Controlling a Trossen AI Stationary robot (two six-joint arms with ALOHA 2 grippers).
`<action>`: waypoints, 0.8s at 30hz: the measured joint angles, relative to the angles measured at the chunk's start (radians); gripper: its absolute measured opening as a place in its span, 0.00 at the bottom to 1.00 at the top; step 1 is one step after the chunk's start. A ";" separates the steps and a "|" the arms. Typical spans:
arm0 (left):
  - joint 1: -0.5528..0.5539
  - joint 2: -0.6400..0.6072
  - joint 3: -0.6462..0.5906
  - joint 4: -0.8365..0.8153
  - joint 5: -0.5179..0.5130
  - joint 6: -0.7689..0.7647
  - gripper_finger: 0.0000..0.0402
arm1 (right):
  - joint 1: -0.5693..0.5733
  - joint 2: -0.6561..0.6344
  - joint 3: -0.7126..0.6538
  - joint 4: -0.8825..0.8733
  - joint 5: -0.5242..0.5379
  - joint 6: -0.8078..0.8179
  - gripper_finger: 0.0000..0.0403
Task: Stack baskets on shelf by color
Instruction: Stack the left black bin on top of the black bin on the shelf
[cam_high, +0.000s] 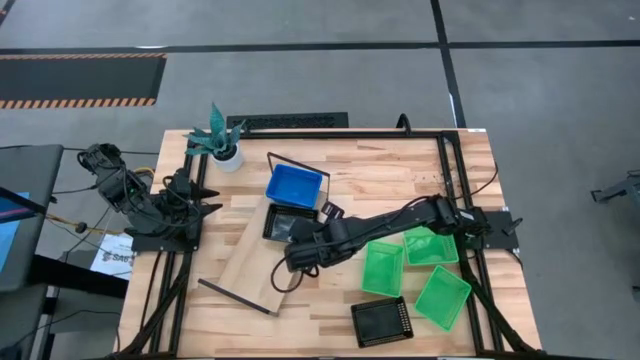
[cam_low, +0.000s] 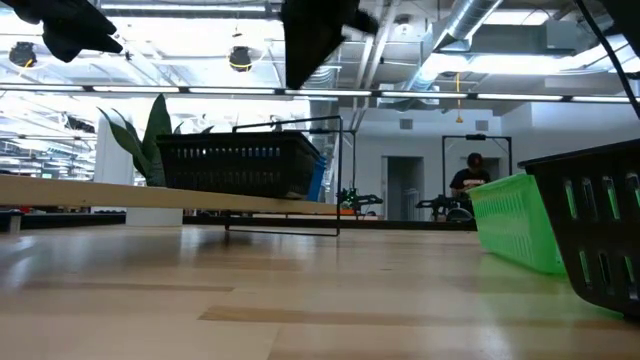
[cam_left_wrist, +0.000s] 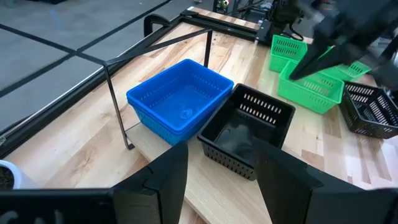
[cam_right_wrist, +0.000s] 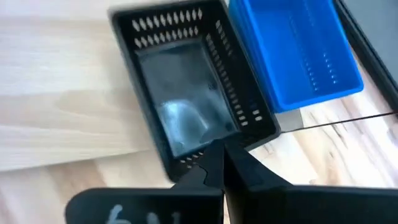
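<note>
From above, my right jaws (cam_high: 290, 262) hang over the shelf (cam_high: 245, 262) just beside the black stack (cam_high: 285, 222); the blue stack (cam_high: 295, 186) sits at the shelf's far end. Three green baskets (cam_high: 383, 267) and one black basket (cam_high: 381, 322) lie loose on the tabletop (cam_high: 390, 165), so by my judgement blue is done, black nearly, green unstarted. My left jaws (cam_high: 205, 197) wait near a potted plant (cam_high: 222, 140).

At tabletop level, the slatted wood is bare in front; a large hall with ceiling ducts and a distant person lies behind.

My left wrist shows its fingers (cam_left_wrist: 163, 180) partly open, holding nothing.

My right wrist shows its fingers (cam_right_wrist: 214, 167) pressed together, empty, at the black stack's rim.
</note>
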 joint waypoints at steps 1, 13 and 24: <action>0.000 0.000 0.000 0.000 0.000 0.000 0.42 | 0.005 -0.003 0.013 -0.010 0.000 0.009 0.03; 0.000 0.000 0.000 0.000 0.019 0.000 0.42 | 0.023 0.045 0.000 -0.202 -0.048 0.267 0.04; 0.000 0.000 0.000 0.000 0.028 0.000 0.42 | -0.010 0.115 -0.004 -0.156 -0.123 0.229 0.04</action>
